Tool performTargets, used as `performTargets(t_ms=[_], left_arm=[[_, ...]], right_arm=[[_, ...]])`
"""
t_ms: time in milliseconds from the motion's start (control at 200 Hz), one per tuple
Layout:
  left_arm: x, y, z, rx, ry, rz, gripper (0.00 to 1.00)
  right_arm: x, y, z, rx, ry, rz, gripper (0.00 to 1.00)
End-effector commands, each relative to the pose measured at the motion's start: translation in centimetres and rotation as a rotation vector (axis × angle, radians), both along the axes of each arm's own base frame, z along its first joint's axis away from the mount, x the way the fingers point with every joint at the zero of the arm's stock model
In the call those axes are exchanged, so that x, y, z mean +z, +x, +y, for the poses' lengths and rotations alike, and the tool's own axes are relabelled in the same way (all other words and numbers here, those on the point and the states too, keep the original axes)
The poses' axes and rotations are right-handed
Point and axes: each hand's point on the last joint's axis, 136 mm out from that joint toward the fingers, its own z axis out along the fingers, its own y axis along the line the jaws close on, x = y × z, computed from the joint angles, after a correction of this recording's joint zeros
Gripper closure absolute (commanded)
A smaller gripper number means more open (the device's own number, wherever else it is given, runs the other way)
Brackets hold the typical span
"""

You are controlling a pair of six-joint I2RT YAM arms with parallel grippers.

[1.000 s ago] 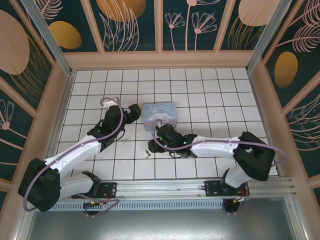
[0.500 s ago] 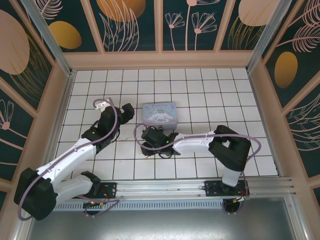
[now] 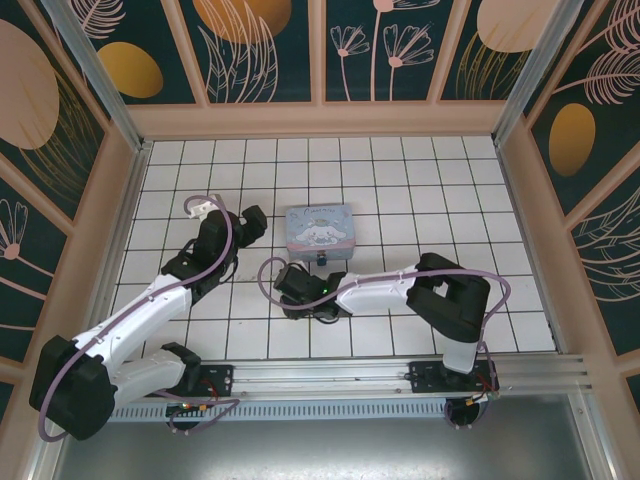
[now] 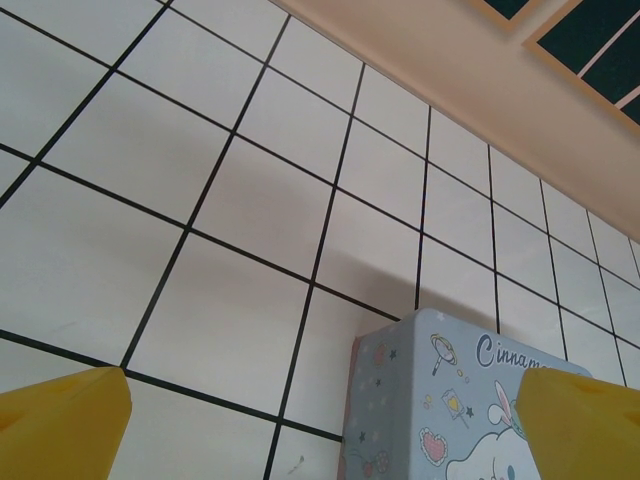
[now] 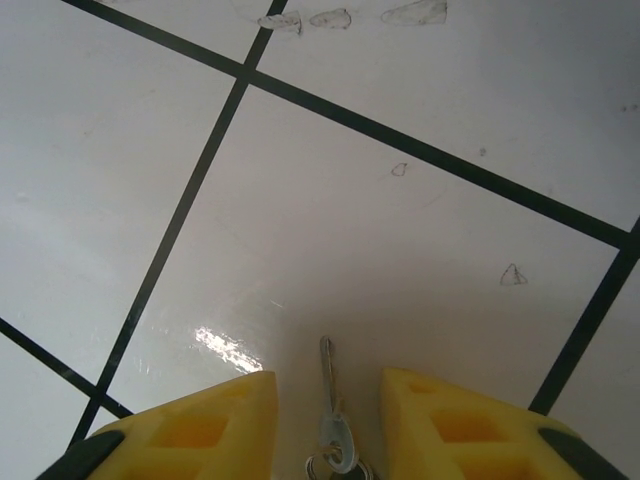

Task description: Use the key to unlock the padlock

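Between right gripper [image 5: 322, 385] fingers [image 5: 200, 430], key [image 5: 329, 420] seen on white tile [image 5: 400, 230]; jaws part-closed, gap left either side, key not pinched. Left gripper [image 4: 320, 425] spread wide, nothing held, tin box [image 4: 440, 400] just ahead. Padlock [image 3: 322, 258] seen at tin box near edge.

A pastel lavender-blue cartoon tin box [image 3: 320, 229] lay lid up on the white tiled floor [image 3: 400, 170]. Well behind the box rose a dark teal wall [image 3: 260, 40] painted with orange discs and pale flowers. Well in front of the box ran a metal rail [image 3: 330, 375].
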Motion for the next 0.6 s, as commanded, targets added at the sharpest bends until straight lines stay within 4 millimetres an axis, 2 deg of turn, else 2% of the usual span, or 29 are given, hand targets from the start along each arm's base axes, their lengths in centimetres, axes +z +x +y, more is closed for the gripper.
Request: performTargets(t_ms=[0,150,400,475,565,595], left_arm=[[0.0,0.1,0.0,0.001,-0.015,0.001,0.01],[-0.3,0.1,0.0,0.0,-0.022,0.005,0.01],[-0.4,0.1,0.0,0.0,-0.029,0.007,0.01],[-0.3,0.1,0.0,0.003,-0.032,0.005,0.01],[-0.3,0.2,-0.1,0.0,-0.033,0.006,0.01],[-0.3,0.2,-0.1,0.001,-0.035,0.007,0.01]], right_arm=[[-0.6,-0.5,-0.7,-0.013,-0.056,-0.011,0.67],[-1.0,-0.9,-0.8,-0.012,-0.07,-0.011,0.68],[-1.6,-1.4,-1.3,-0.021,-0.086,-0.008,0.78],[-1.7,-1.6,-1.4,-0.023,-0.089,-0.009,0.85],[-1.7,-1.6,-1.4,-0.03,-0.087,-0.013,1.0],[-1.8,-1.5,-1.5,-0.036,-0.089,-0.016,1.0]])
